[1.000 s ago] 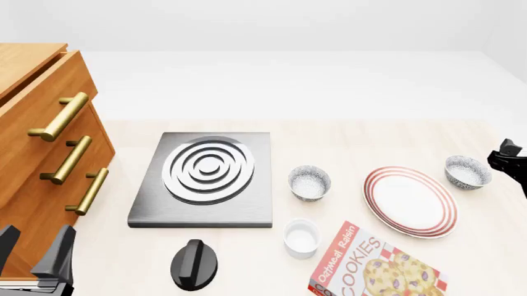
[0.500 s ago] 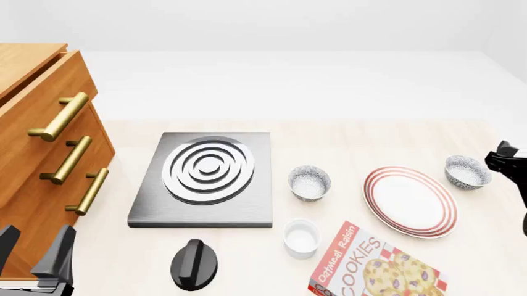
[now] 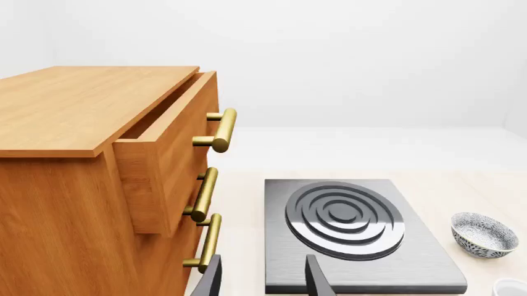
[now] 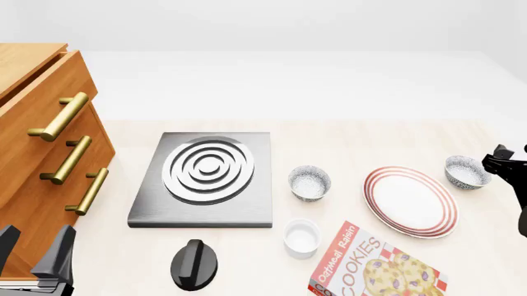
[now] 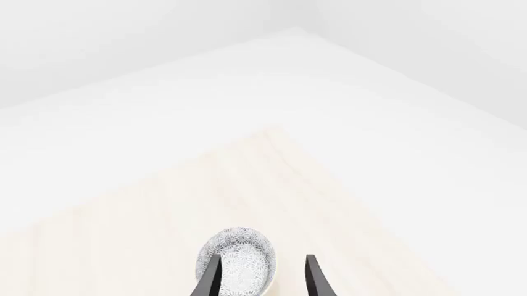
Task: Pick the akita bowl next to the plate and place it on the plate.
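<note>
Akita bowl (image 4: 467,172) on the table at far right, just beside the plate (image 4: 410,201) on its far-right side, apart from it by a thin strip of tabletop. Upright, empty, speckled inside and outside.

Right gripper (image 5: 259,277) just beside the bowl, fingers parted, nothing held; in the right wrist view one fingertip in front of the bowl's rim, the other outside it. In the front view only a dark part of the arm visible at the right edge, touching or overlapping the bowl's outline; true contact not possible to judge.

Handling, as a guess: small, rigid, probably glazed ceramic, so light but slick and chip-prone. Curved wall too wide and sloped for a grasp across the whole body; a pinch on the rim, one finger inside and one outside, likely the surest hold. Gentle set-down advisable on the plate's flat centre.

Left gripper (image 3: 261,280) low at near left beside the wooden drawer cabinet (image 4: 37,154), fingers apart, empty.

Surroundings: second look-alike bowl (image 4: 310,182) left of the plate, between plate and grey stove plate (image 4: 206,179); easy to mistake for the target. Plain white cup (image 4: 302,238) and cookie box (image 4: 374,268) nearer the camera, black knob (image 4: 194,265) near left. Nothing between bowl and plate; path short and open.
</note>
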### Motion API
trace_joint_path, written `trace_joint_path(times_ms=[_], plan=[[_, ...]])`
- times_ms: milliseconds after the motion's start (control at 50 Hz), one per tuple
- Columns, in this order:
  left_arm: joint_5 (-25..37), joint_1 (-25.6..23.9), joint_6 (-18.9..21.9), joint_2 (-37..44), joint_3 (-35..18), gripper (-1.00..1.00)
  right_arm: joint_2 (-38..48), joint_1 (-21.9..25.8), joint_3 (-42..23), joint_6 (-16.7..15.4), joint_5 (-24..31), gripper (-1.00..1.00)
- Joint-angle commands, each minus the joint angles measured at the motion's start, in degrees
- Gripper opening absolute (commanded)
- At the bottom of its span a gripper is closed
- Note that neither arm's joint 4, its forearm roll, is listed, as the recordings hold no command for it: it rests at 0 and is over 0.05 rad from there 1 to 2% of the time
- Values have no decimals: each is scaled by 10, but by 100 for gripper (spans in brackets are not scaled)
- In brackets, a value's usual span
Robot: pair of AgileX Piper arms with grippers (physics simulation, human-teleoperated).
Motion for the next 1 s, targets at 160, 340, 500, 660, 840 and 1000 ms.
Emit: trace_joint_path(times_ms=[160,340,500,660,840,1000], plan=[[0,0,0,0,0,100,28,0,-12,6,-7,100],[0,0,0,0,0,100,44,-2,-22,8,-7,100],[0,0,0,0,0,100,60,-2,-30,11,-8,100],[0,0,0,0,0,100,77,-5,-43,13,-7,100],[0,0,0,0,0,100,95,-8,-49,15,-13,100],[0,0,0,0,0,100,109,-9,-54,17,-15,100]])
